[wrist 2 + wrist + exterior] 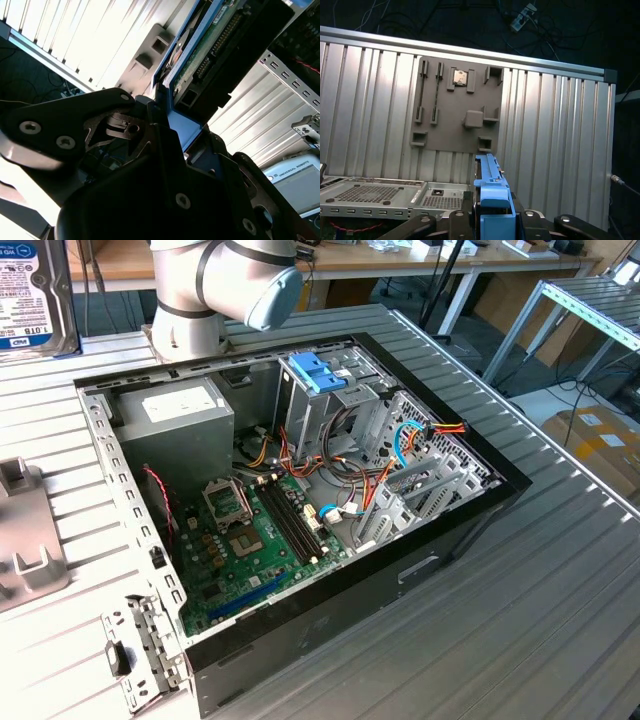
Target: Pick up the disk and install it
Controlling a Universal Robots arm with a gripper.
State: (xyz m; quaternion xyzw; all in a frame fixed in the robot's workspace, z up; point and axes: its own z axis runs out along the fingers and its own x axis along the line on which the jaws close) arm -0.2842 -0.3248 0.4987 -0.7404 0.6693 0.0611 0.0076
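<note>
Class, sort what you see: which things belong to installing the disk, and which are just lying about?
Belongs to the job: disk, clamped in the end effector; open computer case.
Just lying about: grey fixture plate; cardboard box.

A robotics lab (aluminium bench [560, 620], open computer [330, 615])

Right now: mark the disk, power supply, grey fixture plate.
disk [35, 290]: exterior view, labelled face.
power supply [178, 405]: exterior view, top face.
grey fixture plate [452, 125]: first wrist view, bare middle.
</note>
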